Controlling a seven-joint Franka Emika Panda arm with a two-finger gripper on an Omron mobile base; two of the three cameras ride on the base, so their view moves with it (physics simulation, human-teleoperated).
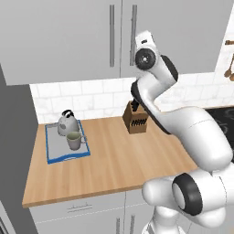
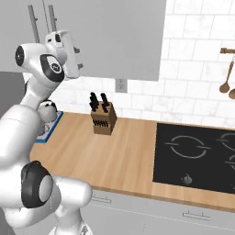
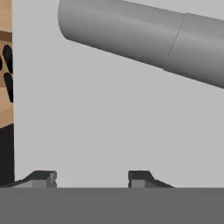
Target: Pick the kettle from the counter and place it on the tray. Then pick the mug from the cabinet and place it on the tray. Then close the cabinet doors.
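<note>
1. Grey door panels, the cabinet doors point(image 1: 123, 36), fill the top of the left base view and appear flush, or nearly so; the door-closing step looks in hand or almost over.
2. In the hand view the tool point(image 3: 92, 177) faces a flat grey door, its two fingertips point(image 3: 43, 178) apart with nothing between them, a silver bar handle point(image 3: 131, 37) crossing the upper frame.
3. The kettle point(image 1: 66, 122) and the mug point(image 1: 73, 140) both sit on the tray point(image 1: 49, 151) at the left of the bench point(image 1: 123, 160), mug just in front of kettle.
4. Next, I judge, the tool need only confirm the doors are seated and draw back.
5. A brown knife block point(image 2: 103, 118) stands mid-frame on the bench below the hand; the black stovetop point(image 2: 197, 156) lies lower right, wooden spoons point(image 2: 226, 73) hanging above it. Nothing blocks a retreat.
</note>
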